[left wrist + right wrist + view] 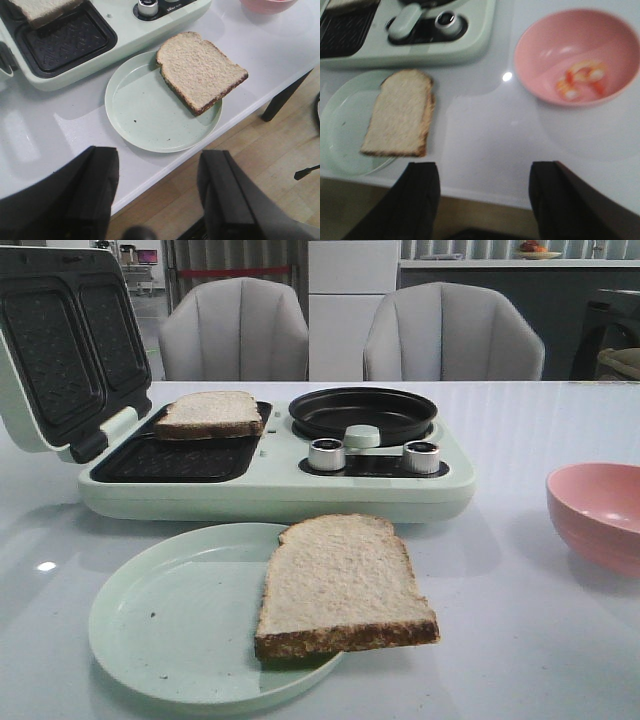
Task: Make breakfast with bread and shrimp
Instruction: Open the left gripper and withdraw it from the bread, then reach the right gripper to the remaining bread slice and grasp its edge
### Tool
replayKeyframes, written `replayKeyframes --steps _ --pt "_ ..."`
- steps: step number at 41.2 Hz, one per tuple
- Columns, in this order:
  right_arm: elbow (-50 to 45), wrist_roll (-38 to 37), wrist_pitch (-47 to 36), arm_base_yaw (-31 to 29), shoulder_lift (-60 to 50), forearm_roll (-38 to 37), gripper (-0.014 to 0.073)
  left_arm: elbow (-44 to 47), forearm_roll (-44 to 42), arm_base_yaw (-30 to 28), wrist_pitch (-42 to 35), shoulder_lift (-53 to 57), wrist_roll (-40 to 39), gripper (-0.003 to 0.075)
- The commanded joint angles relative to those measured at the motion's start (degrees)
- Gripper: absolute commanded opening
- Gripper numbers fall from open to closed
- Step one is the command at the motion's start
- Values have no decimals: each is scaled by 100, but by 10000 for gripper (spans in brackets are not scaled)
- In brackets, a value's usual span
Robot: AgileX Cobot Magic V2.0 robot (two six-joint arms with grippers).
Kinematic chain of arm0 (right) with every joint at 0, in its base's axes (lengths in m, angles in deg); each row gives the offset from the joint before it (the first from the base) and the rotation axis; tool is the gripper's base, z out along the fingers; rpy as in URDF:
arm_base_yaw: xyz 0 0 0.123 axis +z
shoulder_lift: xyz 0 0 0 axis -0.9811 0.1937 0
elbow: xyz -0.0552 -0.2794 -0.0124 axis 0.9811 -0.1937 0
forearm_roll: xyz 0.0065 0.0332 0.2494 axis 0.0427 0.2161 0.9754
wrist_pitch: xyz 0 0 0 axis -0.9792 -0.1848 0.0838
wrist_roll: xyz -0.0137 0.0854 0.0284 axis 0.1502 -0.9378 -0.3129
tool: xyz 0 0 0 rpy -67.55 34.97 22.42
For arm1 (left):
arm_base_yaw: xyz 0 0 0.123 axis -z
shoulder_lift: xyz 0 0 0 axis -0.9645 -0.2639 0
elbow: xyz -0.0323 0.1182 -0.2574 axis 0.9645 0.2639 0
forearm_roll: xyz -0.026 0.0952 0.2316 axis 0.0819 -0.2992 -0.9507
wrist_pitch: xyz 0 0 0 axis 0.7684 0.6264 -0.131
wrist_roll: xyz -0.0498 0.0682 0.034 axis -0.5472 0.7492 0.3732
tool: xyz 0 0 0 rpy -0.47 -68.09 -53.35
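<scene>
The table (520, 640) is white and shiny, and a small light spot shines on it near the plate. Its near edge shows in the wrist views, with a light wood floor (280, 150) below and one dark table leg.

Closest on the table sits a pale green round plate (170, 630). One slice of bread (340, 585) lies on the plate's right side, and its dark crust sticks out over the rim. To the right, near the table's side, is a pink bowl (600, 510). The shrimp (582, 77) lies inside the bowl, orange and white, a bit blurry.

Behind the plate stands a pale green breakfast maker (280, 490). Its lid (65, 350) is tipped up on the left, with two dark bumpy plates inside. The second slice of bread (210, 413) lies at the back of the dark grill tray. On the right part is a round black pan (362, 412), and in front of it two silver knobs (326, 454) with a pale green knob between them. There is tiny writing by one knob, too small to read.

Farther back are two grey chairs (235, 335), a white cabinet between them, and a shelf with something orange on it.

The left gripper (157, 195) hangs over the table's near edge, its black fingers spread wide and holding nothing. The right gripper (482, 200) is also over the near edge, fingers wide apart and empty.
</scene>
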Motion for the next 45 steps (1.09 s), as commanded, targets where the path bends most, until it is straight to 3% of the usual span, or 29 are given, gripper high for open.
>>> replayKeyframes --steps 1,10,22,33,45 --pt "155 694 135 13 522 1142 506 -139 12 33 -594 -12 -2 413" --pt "155 2204 285 332 1839 2993 506 -139 12 33 -790 -12 -2 413" --pt "155 3325 -606 1305 3650 4384 506 -139 12 33 -799 -12 -2 413" --pt "411 4044 -889 1572 5090 5151 506 -139 12 33 -838 -12 -2 413" --pt "1036 4186 -361 1583 6082 5178 502 -139 12 33 -838 -12 -2 413"
